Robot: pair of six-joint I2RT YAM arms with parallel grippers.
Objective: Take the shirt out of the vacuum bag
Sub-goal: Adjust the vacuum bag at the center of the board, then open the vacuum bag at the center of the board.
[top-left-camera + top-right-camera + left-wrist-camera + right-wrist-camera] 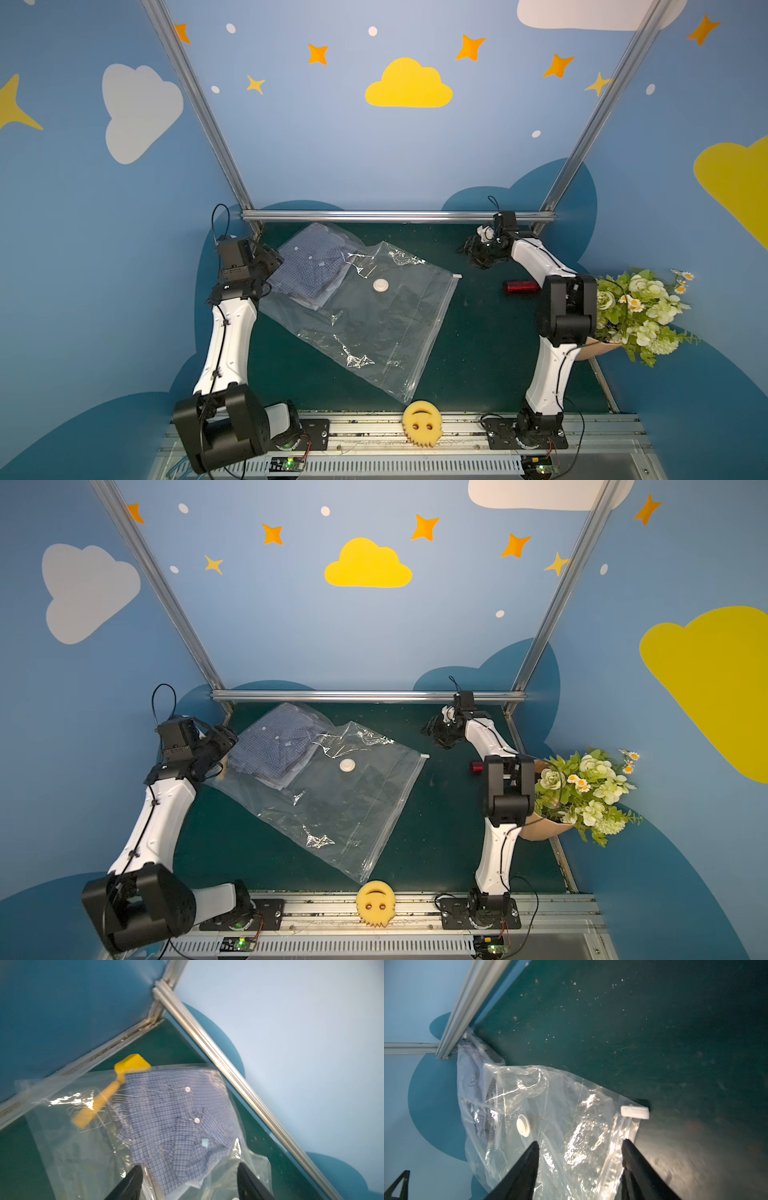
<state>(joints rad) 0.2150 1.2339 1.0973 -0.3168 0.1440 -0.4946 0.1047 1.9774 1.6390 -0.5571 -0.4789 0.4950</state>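
The vacuum bag (374, 328) sprawls across the table (478, 340) from its far left corner (shirt (311, 266) inside, at that corner). The left end effector (189, 1167) and right end effector (580, 1142) both gape wide, gripping nothing.

Both top views look steeply down from high over the near edge, sharing the whole desk (478, 353) and back wall (374, 166). Each wrist camera peers closely at the bag (79, 1157) from opposite sides.
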